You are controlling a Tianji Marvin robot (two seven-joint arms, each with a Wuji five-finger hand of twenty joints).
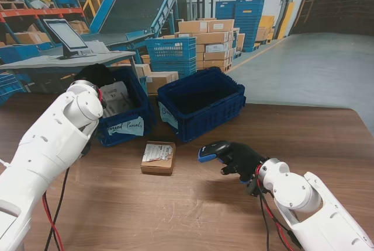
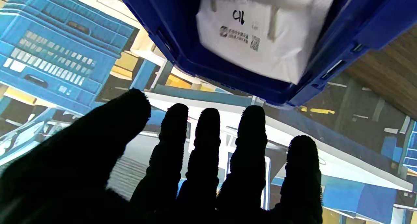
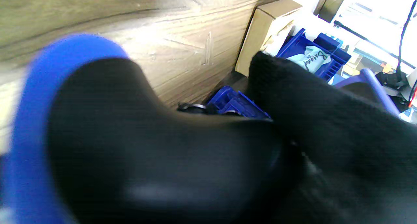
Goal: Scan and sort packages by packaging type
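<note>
1. A flat brown cardboard box (image 1: 158,157) lies on the wooden table (image 1: 175,210) — a white printed label covers part of its top face. It sits just in front of the two blue bins, nearer to me.
2. The left bin (image 1: 125,124) carries a handwritten paper tag and holds a white bagged parcel (image 2: 260,32) with black print.
3. The right bin (image 1: 201,102) shows only a dark interior.
4. The left hand (image 2: 182,172) hovers over the left bin, fingers spread and holding nothing.
5. The right hand (image 1: 242,160) is wrapped around a black-and-blue scanner (image 1: 211,150) — its head points toward the box.
</note>
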